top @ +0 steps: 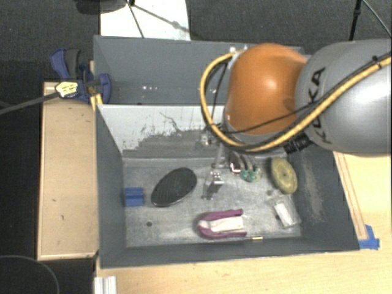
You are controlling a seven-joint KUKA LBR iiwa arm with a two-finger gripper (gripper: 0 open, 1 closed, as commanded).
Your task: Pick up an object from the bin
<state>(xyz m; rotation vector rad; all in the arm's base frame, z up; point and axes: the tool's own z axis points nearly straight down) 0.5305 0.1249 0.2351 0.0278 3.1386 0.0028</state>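
My gripper (pixel 212 187) hangs below the orange wrist cover, over the middle of the bin floor. It is just right of a black oval pad (pixel 174 187) and above a purple and white thing (pixel 221 224) that lies near the front wall. Nothing shows in its grasp. A small green thing (pixel 249 176) lies close to its right.
A blue block (pixel 133 196) sits at the left of the floor. A yellowish round disc (pixel 284 176) and a small white piece (pixel 285 214) lie at the right. The arm and its cables cover the bin's back right part.
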